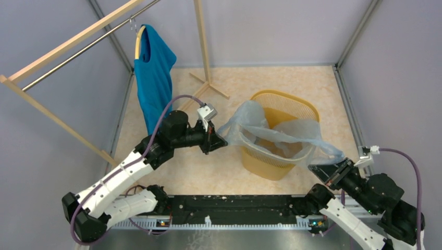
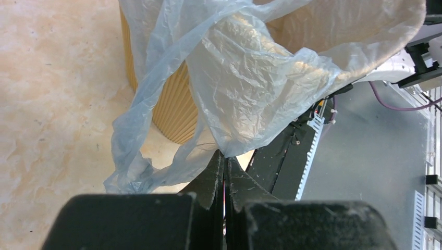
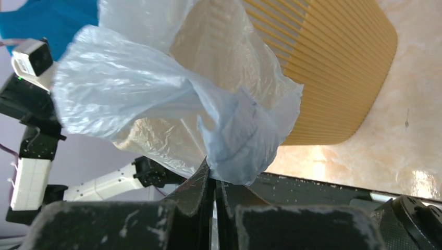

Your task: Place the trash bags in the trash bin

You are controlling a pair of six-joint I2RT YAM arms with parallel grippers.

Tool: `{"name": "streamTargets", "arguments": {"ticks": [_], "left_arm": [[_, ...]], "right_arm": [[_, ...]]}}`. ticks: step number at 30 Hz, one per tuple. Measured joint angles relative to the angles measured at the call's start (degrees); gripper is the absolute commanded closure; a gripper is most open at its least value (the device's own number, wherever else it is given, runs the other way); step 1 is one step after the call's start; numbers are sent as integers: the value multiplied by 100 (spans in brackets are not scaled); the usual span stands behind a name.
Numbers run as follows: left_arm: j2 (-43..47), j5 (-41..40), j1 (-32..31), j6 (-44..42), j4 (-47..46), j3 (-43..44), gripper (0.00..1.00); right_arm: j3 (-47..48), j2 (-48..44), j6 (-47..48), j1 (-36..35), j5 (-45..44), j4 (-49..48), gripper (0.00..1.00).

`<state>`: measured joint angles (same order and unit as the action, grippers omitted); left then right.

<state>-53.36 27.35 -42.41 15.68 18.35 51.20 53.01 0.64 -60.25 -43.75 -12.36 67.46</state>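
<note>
Top external view, pale bag [image 1: 255, 119] stretched across the yellow bin [image 1: 260, 165] mouth — left gripper [image 1: 222, 141] and right gripper [image 1: 313, 168] both pinched tight on its edges

Top cam: we look down from above the near edge over the whole counter [image 1: 208, 174]. Our wrist cams sit super close, both facing the same bag [image 2: 245, 88] and basket [image 2: 174, 112].
</note>
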Motion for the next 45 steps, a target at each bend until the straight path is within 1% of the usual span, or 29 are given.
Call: {"name": "streamTargets", "arguments": {"ticks": [7, 8, 9, 13, 15, 17, 18, 19, 21, 23, 25, 28, 31, 35, 37, 39, 42, 44, 45], "left_arm": [[-79, -131, 0, 2, -4, -2, 100], [-92, -175, 0, 9, -24, -2, 100], [-118, -223, 0, 26, -52, -2, 100], [-466, -463, 0, 144, -332, -15, 100], [-772, -669, -4, 229, -496, -48, 100], [-1045, -813, -4, 291, -516, -52, 100], [-1191, -861, -4, 330, -511, -52, 100], [-1272, -883, -4, 356, -509, -52, 100], [-1355, -887, -4, 391, -518, -55, 99], [-1340, -885, -4, 396, -544, -61, 99], [-1311, -885, -4, 396, -577, -61, 96], [-1276, -881, -4, 393, -586, -61, 93], [-1220, -881, -4, 391, -581, -61, 86], [-1123, -881, -4, 376, -551, -61, 75], [-1084, -881, -4, 369, -492, -61, 62], [-1049, -881, -4, 356, -433, -61, 51], [-966, -876, -4, 337, -365, -61, 41], [-885, -837, -4, 302, -321, -61, 34], [-826, -809, -4, 275, -286, -61, 30]], "right_arm": [[-275, -2, -31, 0, 175, -37, 100], [-323, 0, -44, 0, 146, -68, 97], [-404, 0, -74, 0, 70, -138, 94], [-787, 0, -514, 0, -601, -229, 67], [-1010, 0, -778, 0, -1016, -227, 56], [-1115, 0, -826, 0, -1244, -240, 49], [-1108, 0, -737, 0, -1290, -308, 47], [-1071, 0, -586, 0, -1294, -404, 42], [-870, 0, -140, 0, -1088, -588, 36], [-553, 0, 184, 0, -872, -629, 32], [-144, 0, 509, 0, -555, -616, 27], [503, 0, 1012, 0, 83, -592, 15], [1021, 0, 1419, 0, 533, -398, 12], [1873, 39, 1950, 0, 887, -26, 12], [2310, 116, 2293, 0, 1075, -15, 13], [2457, 195, 2540, 0, 1150, -76, 18], [2583, 605, 3115, 2, 1209, -251, 22], [2579, 1231, 3602, 7, 1187, -533, 22], [2540, 1578, 3810, 9, 1176, -651, 22]]}}
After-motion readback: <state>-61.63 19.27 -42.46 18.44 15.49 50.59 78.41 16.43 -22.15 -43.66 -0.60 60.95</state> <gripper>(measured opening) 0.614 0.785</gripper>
